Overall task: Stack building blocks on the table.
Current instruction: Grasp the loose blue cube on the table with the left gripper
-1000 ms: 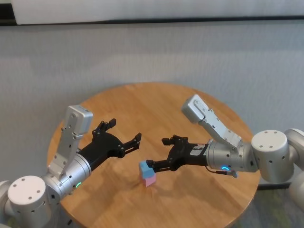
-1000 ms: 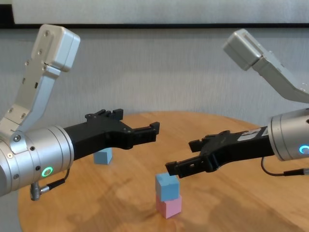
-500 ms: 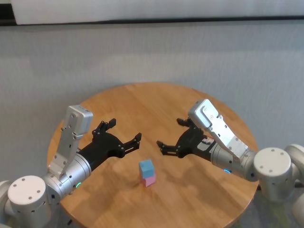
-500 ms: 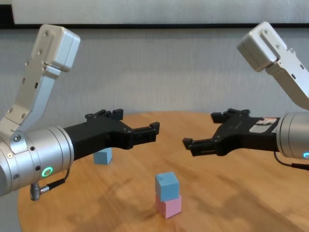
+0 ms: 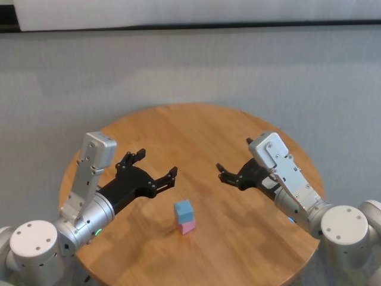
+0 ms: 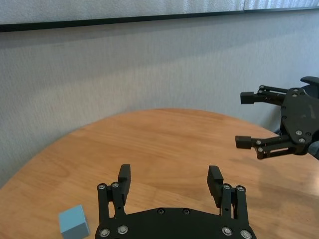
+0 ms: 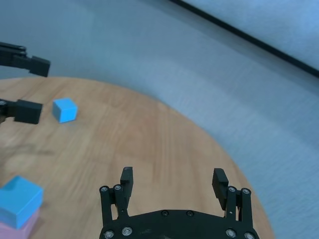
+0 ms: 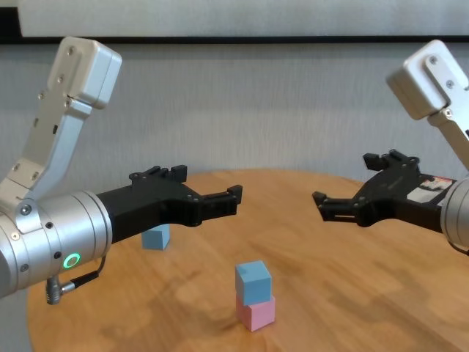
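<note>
Two-high stack (image 8: 254, 295) done, both grippers (left (image 8: 207, 192), right (image 8: 350, 183)) released w/ nothing held; next, lone blue cube (image 8: 155, 237) left of stack needs fetching.

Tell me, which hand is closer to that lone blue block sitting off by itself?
Left. The left hand hovers open just above and beside the lone blue block; the right hand hangs open across the table, beyond the two-block stack.

light: bright, even, diffuse | shadows: soft, faint on table (image 5: 196, 131) | blur: right wrist view smeared
</note>
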